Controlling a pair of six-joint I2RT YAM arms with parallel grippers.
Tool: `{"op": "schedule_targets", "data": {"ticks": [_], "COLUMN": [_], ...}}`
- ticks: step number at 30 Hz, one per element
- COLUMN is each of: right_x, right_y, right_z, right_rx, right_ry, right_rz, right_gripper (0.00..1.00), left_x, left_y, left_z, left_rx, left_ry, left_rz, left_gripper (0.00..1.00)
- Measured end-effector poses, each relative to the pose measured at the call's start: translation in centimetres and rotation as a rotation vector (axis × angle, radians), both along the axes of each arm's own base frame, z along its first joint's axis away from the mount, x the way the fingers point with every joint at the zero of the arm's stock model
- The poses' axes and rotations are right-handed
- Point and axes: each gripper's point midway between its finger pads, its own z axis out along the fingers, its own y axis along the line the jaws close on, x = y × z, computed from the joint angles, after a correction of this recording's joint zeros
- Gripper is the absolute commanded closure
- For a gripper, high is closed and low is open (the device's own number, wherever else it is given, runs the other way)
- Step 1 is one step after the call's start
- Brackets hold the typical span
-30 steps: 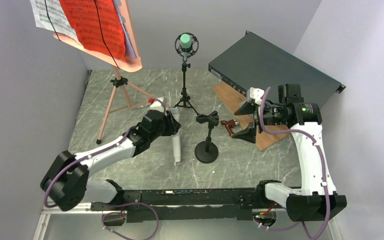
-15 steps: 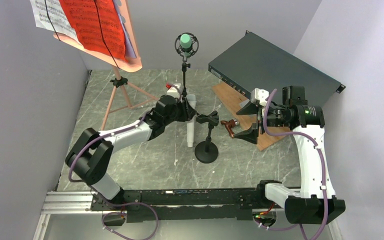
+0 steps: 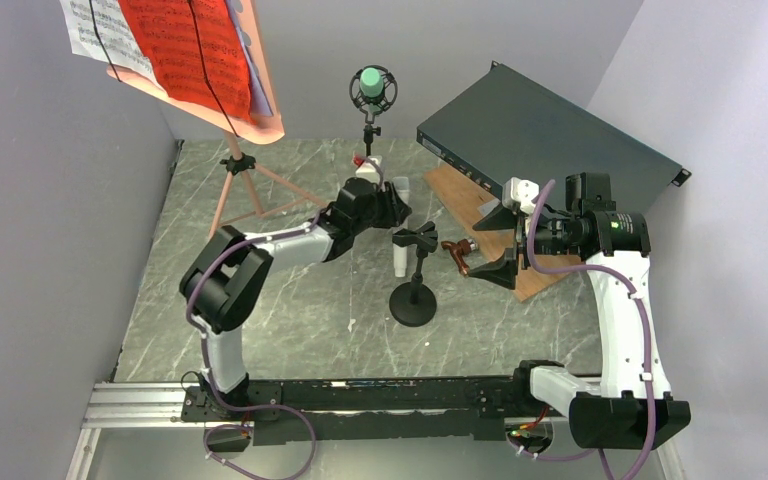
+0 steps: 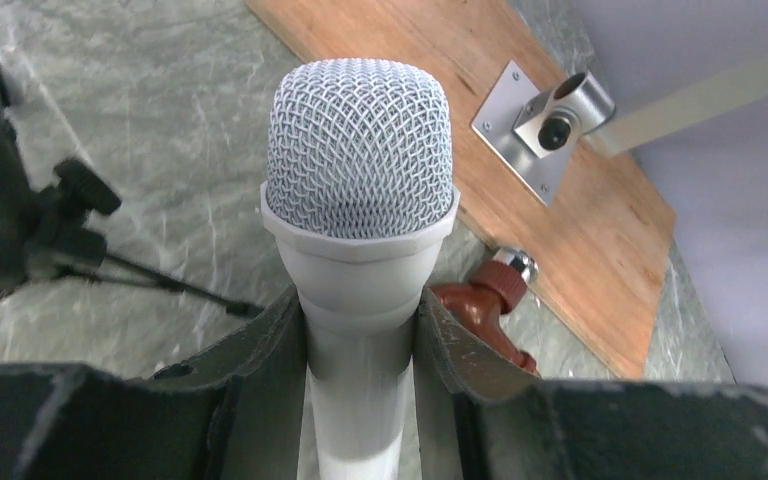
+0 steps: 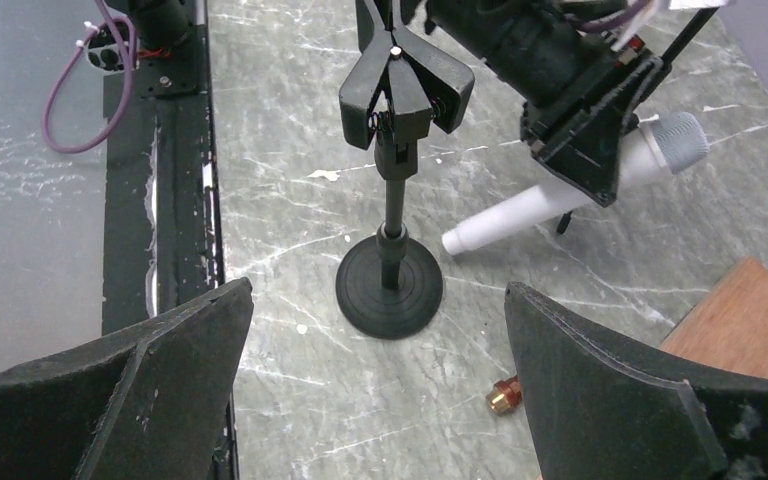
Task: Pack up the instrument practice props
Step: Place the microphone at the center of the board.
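A white microphone with a mesh head is clamped between the fingers of my left gripper, which is shut on its body. It hangs tilted above the table, its tail beside the clip of a black round-based mount. My right gripper is open and empty, facing that mount from the right. A green microphone sits in a black mount on a small tripod at the back. The pink music tripod at far left carries red, white and lavender pages.
A dark grey metal box lies at the back right, its near end over a brown wooden board with a metal fitting. A reddish-brown knobbed piece lies by the board's edge. Walls close in on the left, back and right.
My left arm has carried the white microphone from the table's middle left back and to the right, close to the round-based mount's clip. The right gripper has barely shifted.
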Motion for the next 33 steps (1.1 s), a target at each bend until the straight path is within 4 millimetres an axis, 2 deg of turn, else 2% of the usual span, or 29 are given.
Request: {"op": "schedule_targets", "data": {"ticks": [6, 11, 16, 21, 33], "right_x": [-0.1, -0.1, -0.2, -0.1, -0.2], "right_y": [0.0, 0.0, 0.0, -0.1, -0.1], "right_z": [0.0, 0.0, 0.0, 0.0, -0.1], "right_rx": [0.0, -0.001, -0.001, -0.001, -0.002], "right_ry": [-0.004, -0.008, -0.005, -0.004, -0.004], "right_rz": [0.001, 0.002, 0.002, 0.0, -0.001], "right_gripper": [0.0, 0.0, 0.0, 0.0, 0.0], "left_x": [2.7, 4.3, 5.6, 5.7, 4.8], "left_y": [-2.2, -3.6, -4.9, -5.3, -5.5], "left_z": [-0.8, -1.7, -1.8, -1.9, -2.8], "left_rx": [-0.016, -0.025, -0.048, -0.06, -0.053], "left_ry": [0.001, 0.012, 0.014, 0.024, 0.06], "left_rz": [0.005, 0.005, 0.001, -0.006, -0.044], "left_gripper": [0.85, 0.74, 0.66, 0.56, 0.48]}}
